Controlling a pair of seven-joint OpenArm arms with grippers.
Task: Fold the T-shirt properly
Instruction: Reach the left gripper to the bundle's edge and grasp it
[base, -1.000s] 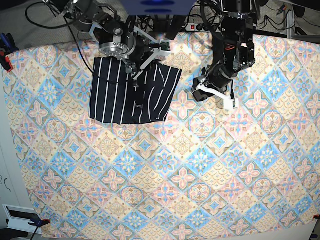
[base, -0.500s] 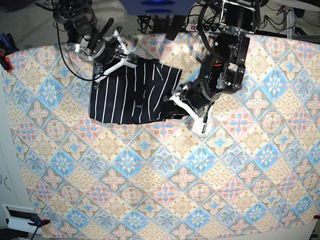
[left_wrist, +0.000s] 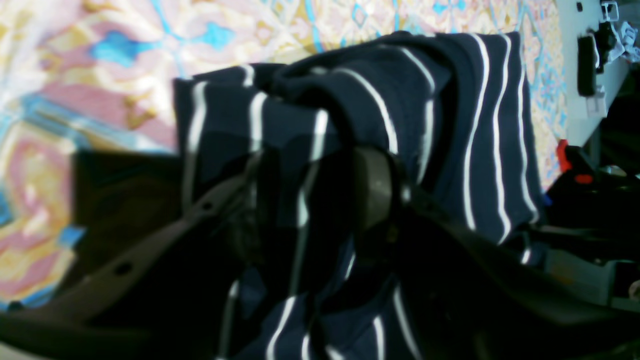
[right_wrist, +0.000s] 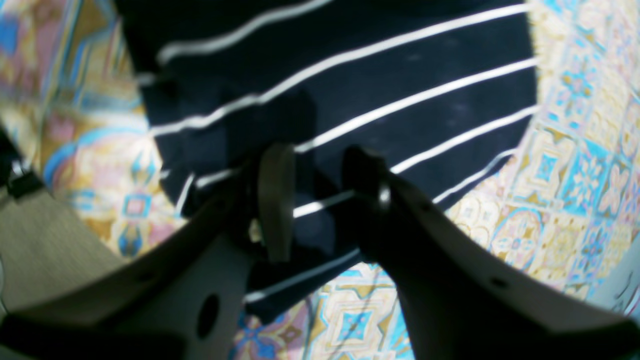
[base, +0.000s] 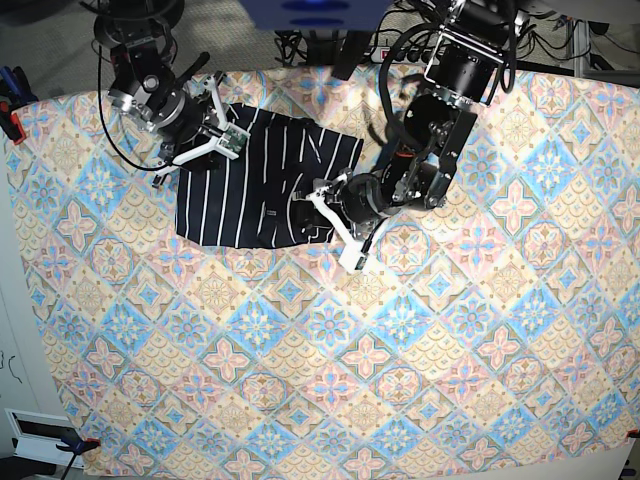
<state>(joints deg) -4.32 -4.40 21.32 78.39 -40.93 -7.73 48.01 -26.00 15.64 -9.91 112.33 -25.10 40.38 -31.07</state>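
A: Where's the T-shirt (base: 255, 180)?
B: Upper part of the surface (base: 420, 340), just left of centre, lying on the floral cloth, roughly folded, right edge bunched.
A: Left pincer (base: 335, 222)?
B: At the shirt's right edge. Wrist cam shows fabric draped betw. the fingers (left_wrist: 372, 187), but can't tell if it's clamped or loose.
A: Right pincer (base: 215, 135)?
B: Over the shirt's top-left corner, jaws apart, nothing gripped; cloth visible thru the gap.
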